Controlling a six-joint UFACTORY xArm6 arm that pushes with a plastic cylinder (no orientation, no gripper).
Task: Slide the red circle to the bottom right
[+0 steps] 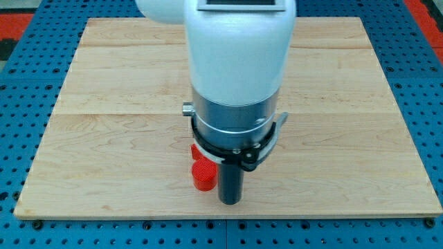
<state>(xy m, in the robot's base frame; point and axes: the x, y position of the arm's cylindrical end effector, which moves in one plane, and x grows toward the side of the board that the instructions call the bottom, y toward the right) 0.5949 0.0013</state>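
A red circle block sits near the bottom middle of the wooden board. Another bit of red shows just above it, mostly hidden under the arm's body, so its shape cannot be made out. My tip is right beside the red circle, on its right side, touching or nearly touching it. The white and silver arm body hangs over the board's middle and hides what lies beneath it.
The board's bottom edge lies just below my tip. A blue perforated surface surrounds the board on all sides.
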